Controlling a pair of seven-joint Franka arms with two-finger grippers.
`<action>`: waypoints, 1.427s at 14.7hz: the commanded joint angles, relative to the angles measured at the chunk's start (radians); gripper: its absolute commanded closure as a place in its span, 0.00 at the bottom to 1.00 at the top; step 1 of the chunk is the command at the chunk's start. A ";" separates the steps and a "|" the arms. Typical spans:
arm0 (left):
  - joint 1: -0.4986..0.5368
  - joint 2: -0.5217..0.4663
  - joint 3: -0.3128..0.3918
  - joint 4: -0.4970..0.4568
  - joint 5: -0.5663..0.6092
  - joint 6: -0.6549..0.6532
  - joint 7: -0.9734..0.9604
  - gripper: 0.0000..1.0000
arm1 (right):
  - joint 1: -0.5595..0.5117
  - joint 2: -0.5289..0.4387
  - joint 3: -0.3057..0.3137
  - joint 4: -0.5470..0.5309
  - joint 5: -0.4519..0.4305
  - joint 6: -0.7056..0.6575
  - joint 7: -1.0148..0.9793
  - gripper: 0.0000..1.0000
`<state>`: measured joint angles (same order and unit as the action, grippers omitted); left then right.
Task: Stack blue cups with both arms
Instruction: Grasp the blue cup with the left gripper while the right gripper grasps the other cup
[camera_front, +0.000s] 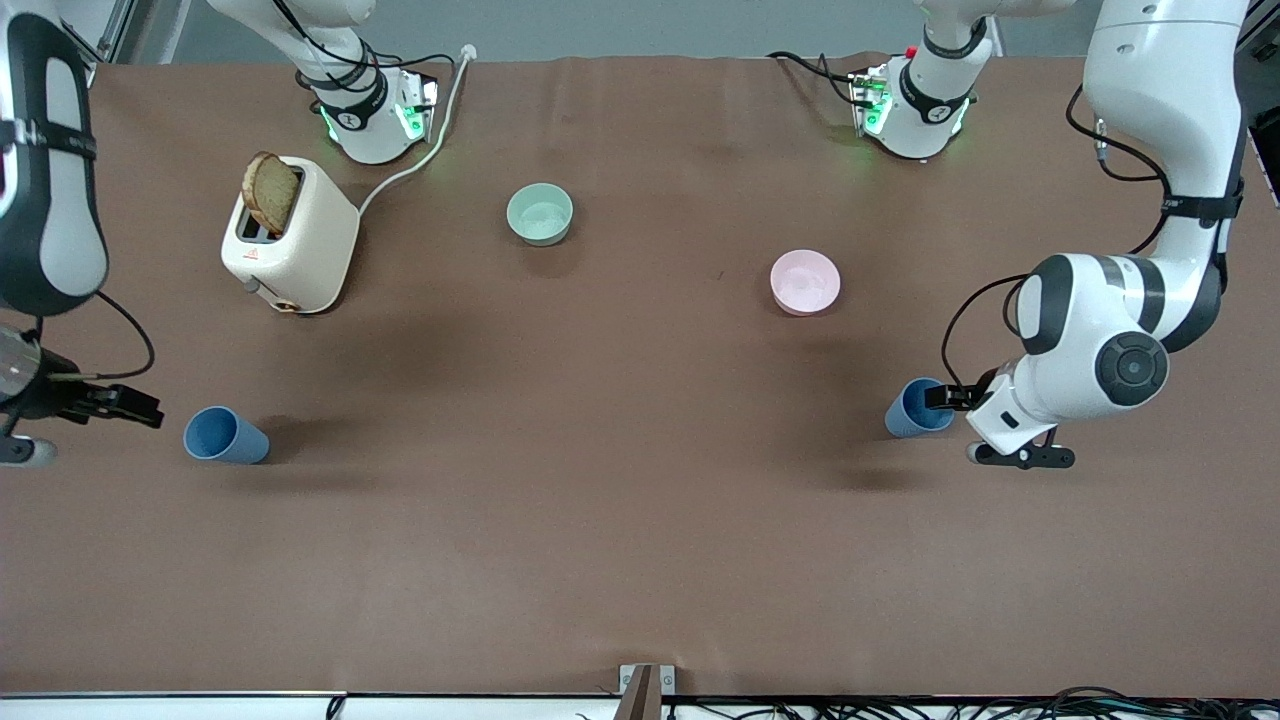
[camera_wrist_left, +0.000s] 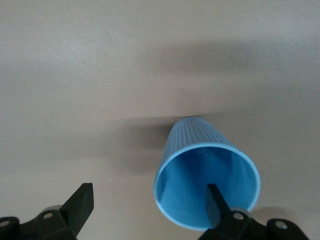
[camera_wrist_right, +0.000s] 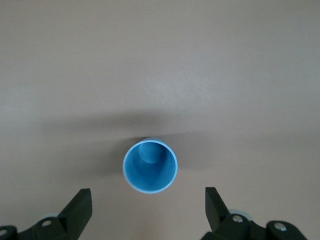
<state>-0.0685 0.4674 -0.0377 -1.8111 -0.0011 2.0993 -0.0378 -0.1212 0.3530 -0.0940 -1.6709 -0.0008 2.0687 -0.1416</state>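
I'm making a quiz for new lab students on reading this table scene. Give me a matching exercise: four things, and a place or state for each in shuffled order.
Things:
1. bread slice
2. mint-green bowl
3. left gripper
4. right gripper

Places or states:
A. open, one finger inside a blue cup
B. sticking out of the toaster
C. open, beside the other blue cup, not touching it
D. farther from the front camera than the pink bowl

Pairs: 1-B, 2-D, 3-A, 4-C

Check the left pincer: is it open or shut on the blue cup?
Open. In the left wrist view the left pincer stands wide, one finger inside the blue cup's mouth and the other outside, clear of its wall.
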 joint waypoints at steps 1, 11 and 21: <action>0.001 0.014 -0.004 -0.005 0.009 0.015 0.012 0.11 | -0.021 0.010 0.010 -0.055 0.005 0.068 -0.009 0.00; -0.004 0.031 -0.005 0.002 0.009 0.010 0.012 1.00 | -0.049 0.109 0.011 -0.157 0.044 0.241 -0.013 0.02; -0.022 -0.006 -0.135 0.246 0.009 -0.169 0.044 1.00 | -0.049 0.138 0.011 -0.184 0.050 0.292 -0.010 0.97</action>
<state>-0.0778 0.4770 -0.1258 -1.6617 -0.0007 2.0297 -0.0012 -0.1571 0.4963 -0.0943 -1.8511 0.0229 2.3548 -0.1418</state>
